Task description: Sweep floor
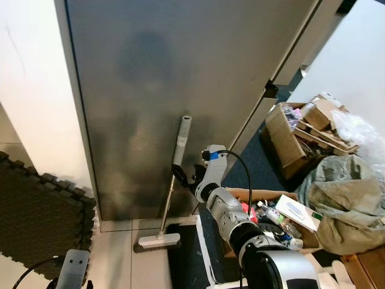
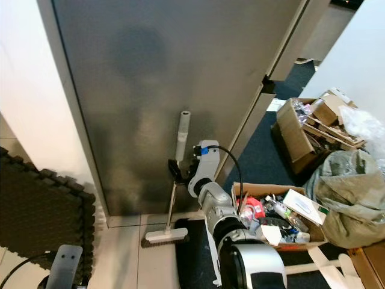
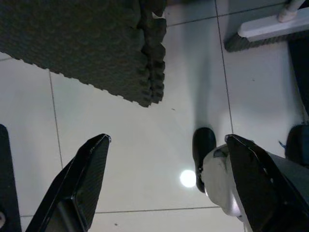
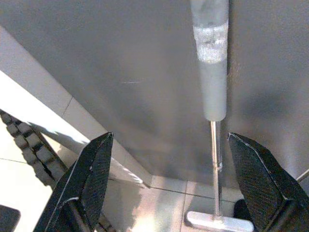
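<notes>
A broom leans upright against a tall grey panel (image 1: 180, 66). Its grey grip (image 1: 183, 135) is at the top, a thin metal shaft (image 4: 214, 164) runs down, and its white head (image 1: 157, 242) rests on the tiles. My right gripper (image 1: 186, 177) is stretched out at mid-shaft height and stands open. In the right wrist view the grip (image 4: 211, 72) is ahead, between the spread fingers (image 4: 91, 179) and nearer one of them, with nothing clamped. My left gripper (image 3: 167, 138) hangs open low over the white tile floor (image 3: 145, 159).
A dark foam puzzle mat (image 1: 36, 217) lies on the tiles at my left. To the right, on dark blue carpet (image 1: 252, 162), are open cardboard boxes (image 1: 289, 141) of clutter and a grey-green sack (image 1: 343, 198). A white wall (image 1: 30, 90) stands beside the panel.
</notes>
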